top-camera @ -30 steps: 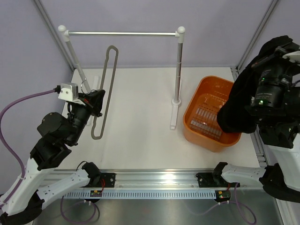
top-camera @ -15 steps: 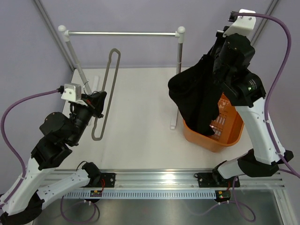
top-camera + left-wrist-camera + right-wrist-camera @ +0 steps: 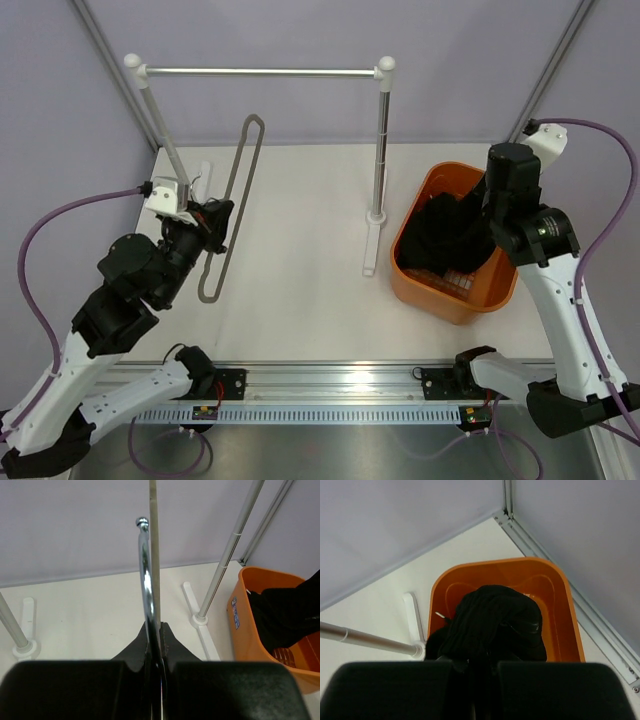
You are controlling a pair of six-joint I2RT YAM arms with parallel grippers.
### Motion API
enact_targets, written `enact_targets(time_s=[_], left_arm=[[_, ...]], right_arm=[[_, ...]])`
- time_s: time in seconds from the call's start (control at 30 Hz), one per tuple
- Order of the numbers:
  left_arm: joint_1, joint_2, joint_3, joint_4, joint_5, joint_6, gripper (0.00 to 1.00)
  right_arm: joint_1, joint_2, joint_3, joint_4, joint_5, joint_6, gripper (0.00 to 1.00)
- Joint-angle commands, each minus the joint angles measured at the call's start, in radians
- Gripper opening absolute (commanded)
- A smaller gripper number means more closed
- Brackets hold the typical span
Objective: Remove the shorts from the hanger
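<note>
Since the shorts [image 3: 442, 236] lie bunched in the orange basket [image 3: 440, 300] at right, pinched by the right gripper [image 3: 481, 669], while the left gripper [image 3: 156, 642] clamps the bare hanger [image 3: 233, 195] far left, we judge removal done, only release remaining.

The shorts [image 3: 445, 235] are black, the hanger [image 3: 154, 555] grey, the basket [image 3: 445, 298] orange.

Matt black cloth shorts [image 3: 448, 238]; matt grey rod hanger [image 3: 154, 555]; glossy orange plastic basket [image 3: 445, 301]
</note>
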Motion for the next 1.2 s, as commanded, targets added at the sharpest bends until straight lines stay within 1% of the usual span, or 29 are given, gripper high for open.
enact_targets(time_s=[0.0, 0.13, 0.2, 0.23, 0.27, 0.37, 0.53, 0.6, 0.63, 0.67, 0.7, 0.73, 0.8, 0.83, 0.9, 0.93, 1.03, 1.17], left_arm=[[0.003, 0.026, 0.029, -0.003, 0.032, -0.001, 0.00], [0.003, 0.047, 0.047, -0.044, 0.037, -0.015, 0.00], [0.004, 0.064, 0.074, -0.078, 0.040, -0.017, 0.00], [0.004, 0.092, 0.087, -0.093, 0.037, -0.024, 0.00], [0.004, 0.110, 0.119, -0.108, 0.035, -0.029, 0.00], [0.004, 0.185, 0.171, -0.150, 0.020, -0.040, 0.00], [0.015, 0.320, 0.330, -0.201, -0.006, -0.029, 0.00], [0.068, 0.394, 0.407, -0.217, 0.041, -0.034, 0.00], [0.126, 0.417, 0.432, -0.221, 0.125, -0.041, 0.00], [0.154, 0.437, 0.452, -0.219, 0.173, -0.047, 0.00], [0.182, 0.474, 0.493, -0.213, 0.251, -0.060, 0.00], [0.217, 0.491, 0.515, -0.210, 0.276, -0.064, 0.00], [0.239, 0.546, 0.562, -0.205, 0.325, -0.064, 0.00], [0.255, 0.567, 0.622, -0.208, 0.340, -0.063, 0.00], [0.266, 0.639, 0.688, -0.230, 0.363, -0.055, 0.00], [0.274, 0.662, 0.753, -0.240, 0.365, -0.052, 0.00], [0.300, 0.748, 0.855, -0.268, 0.379, -0.052, 0.00], [0.332, 0.825, 0.920, -0.277, 0.406, -0.066, 0.00]], right_arm=[[-0.004, 0.006, -0.054, 0.027, -0.049, 0.099, 0.16], [-0.004, -0.010, -0.124, 0.042, -0.083, 0.116, 0.76], [-0.004, -0.020, -0.131, 0.048, -0.100, 0.117, 0.87], [-0.004, -0.027, -0.131, 0.048, -0.107, 0.117, 0.94], [-0.004, -0.032, -0.129, 0.047, -0.123, 0.116, 0.97], [-0.004, -0.055, -0.123, 0.051, -0.175, 0.105, 1.00], [-0.005, -0.101, -0.134, 0.047, -0.241, 0.099, 0.99], [-0.004, -0.115, -0.149, 0.053, -0.274, 0.096, 0.99], [-0.004, -0.125, -0.154, 0.053, -0.284, 0.090, 0.99], [-0.002, -0.128, -0.157, 0.054, -0.300, 0.088, 0.99], [-0.004, -0.133, -0.161, 0.056, -0.305, 0.085, 0.99], [-0.004, -0.139, -0.164, 0.056, -0.311, 0.079, 0.99], [-0.004, -0.148, -0.170, 0.060, -0.325, 0.074, 1.00], [-0.004, -0.150, -0.172, 0.060, -0.333, 0.070, 1.00], [-0.004, -0.156, -0.177, 0.068, -0.347, 0.068, 0.99], [-0.002, -0.158, -0.178, 0.074, -0.365, 0.067, 1.00], [-0.004, -0.158, -0.183, 0.085, -0.396, 0.071, 1.00], [-0.002, -0.158, -0.183, 0.097, -0.422, 0.070, 0.99]])
